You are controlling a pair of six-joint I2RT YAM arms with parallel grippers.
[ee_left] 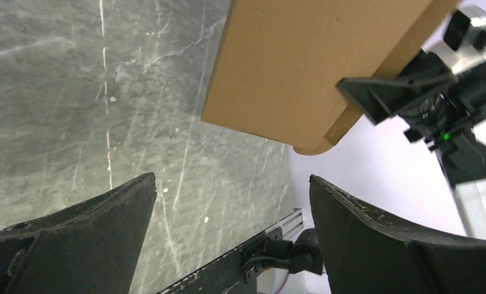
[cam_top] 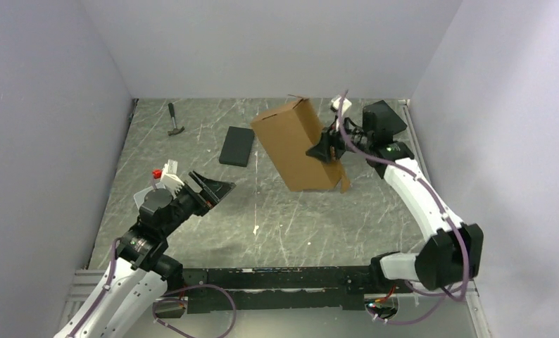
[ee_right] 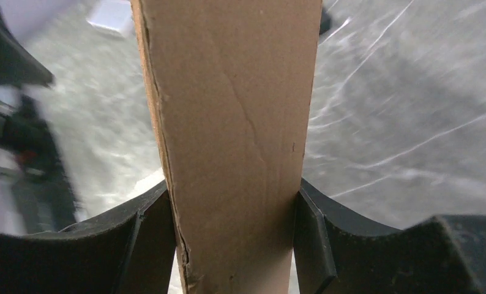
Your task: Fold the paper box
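Cardboard blocks the middle of the right wrist view. The paper box runs between the fingers of the right end effector, which clamps one panel; the box's far side is unseen. From above the box tilts, and whether its lower corner touches the table is unclear. The left end effector gapes wide and empty, well apart from the box. Beyond it lie a flat black box and a hammer. The table is scratched grey stone; the walls are plain white.

The plain brown corrugated cardboard box is running off the right wrist view's top and bottom edges.
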